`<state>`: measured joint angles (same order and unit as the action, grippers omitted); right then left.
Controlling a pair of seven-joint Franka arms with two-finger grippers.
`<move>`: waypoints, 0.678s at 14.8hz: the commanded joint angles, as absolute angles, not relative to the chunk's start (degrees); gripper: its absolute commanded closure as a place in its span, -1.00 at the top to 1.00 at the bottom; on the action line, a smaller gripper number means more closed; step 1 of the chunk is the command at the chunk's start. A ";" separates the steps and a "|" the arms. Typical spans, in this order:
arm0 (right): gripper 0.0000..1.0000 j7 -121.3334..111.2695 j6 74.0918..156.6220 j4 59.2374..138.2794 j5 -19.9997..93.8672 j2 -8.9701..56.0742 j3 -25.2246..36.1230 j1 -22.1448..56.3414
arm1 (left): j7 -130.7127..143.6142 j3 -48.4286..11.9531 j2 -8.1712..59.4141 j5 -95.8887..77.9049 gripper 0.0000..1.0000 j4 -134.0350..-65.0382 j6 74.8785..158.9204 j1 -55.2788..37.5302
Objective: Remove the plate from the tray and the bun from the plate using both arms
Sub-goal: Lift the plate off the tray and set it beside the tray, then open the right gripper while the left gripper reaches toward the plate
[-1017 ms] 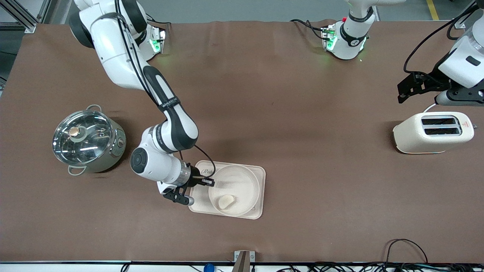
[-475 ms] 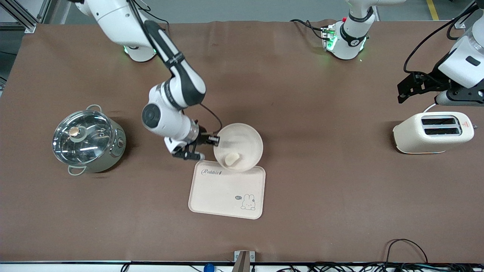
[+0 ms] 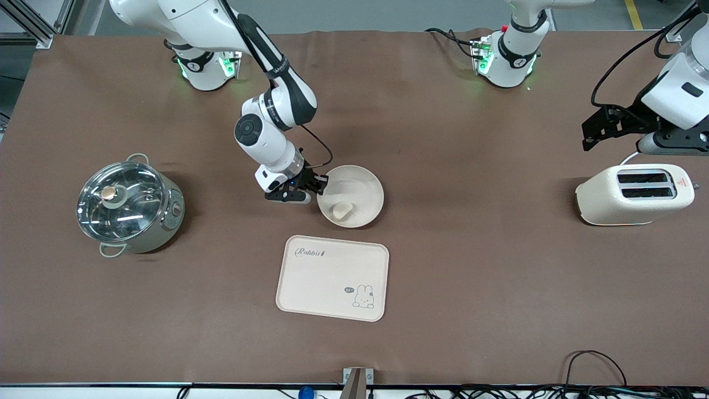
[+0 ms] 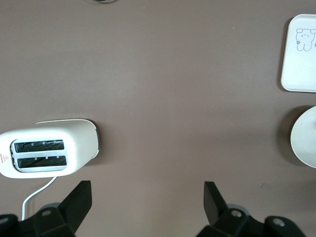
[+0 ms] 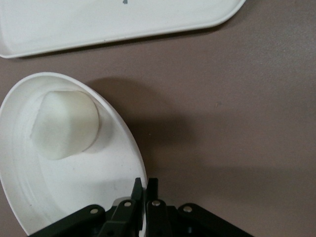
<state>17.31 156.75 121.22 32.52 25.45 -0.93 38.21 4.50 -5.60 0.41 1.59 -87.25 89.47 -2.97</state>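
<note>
The round cream plate (image 3: 351, 195) is off the tray, over bare brown table, farther from the front camera than the tray. The pale bun (image 3: 342, 210) lies in it. My right gripper (image 3: 321, 183) is shut on the plate's rim at the side toward the right arm's end; in the right wrist view the fingers (image 5: 146, 190) pinch the rim of the plate (image 5: 74, 197) near the bun (image 5: 64, 123). The rectangular "Rabbit" tray (image 3: 332, 277) lies bare. My left gripper (image 4: 146, 197) is open and waits high above the table by the toaster.
A cream toaster (image 3: 635, 193) stands at the left arm's end of the table, also in the left wrist view (image 4: 47, 153). A steel pot with a glass lid (image 3: 128, 204) stands at the right arm's end. Brown cloth covers the table.
My right gripper has lifted the plate with the bun off the tray and carried it away from the front camera to the table. The tray stays put. The left arm has not moved.
</note>
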 commanded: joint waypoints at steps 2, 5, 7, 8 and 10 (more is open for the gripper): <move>-0.99 12.39 157.15 123.31 34.01 24.52 -1.05 37.62 | 3.34 -5.71 0.09 0.62 1.00 -87.36 88.86 -2.46; -0.62 12.39 157.15 123.22 34.10 24.96 -0.88 37.53 | 3.34 -5.71 0.09 0.53 1.00 -87.45 88.77 -2.46; 0.09 12.22 157.06 123.22 34.10 24.87 -0.88 37.35 | 4.12 -5.71 0.09 0.62 1.00 -87.54 88.68 -2.37; 0.28 11.96 156.80 123.22 34.10 24.79 -0.88 37.27 | 4.65 -5.71 0.00 0.27 1.00 -87.63 87.90 -2.37; 1.00 12.30 156.27 123.22 34.10 24.00 -0.79 36.30 | 4.83 -5.89 0.17 -1.83 1.00 -87.71 87.71 -2.98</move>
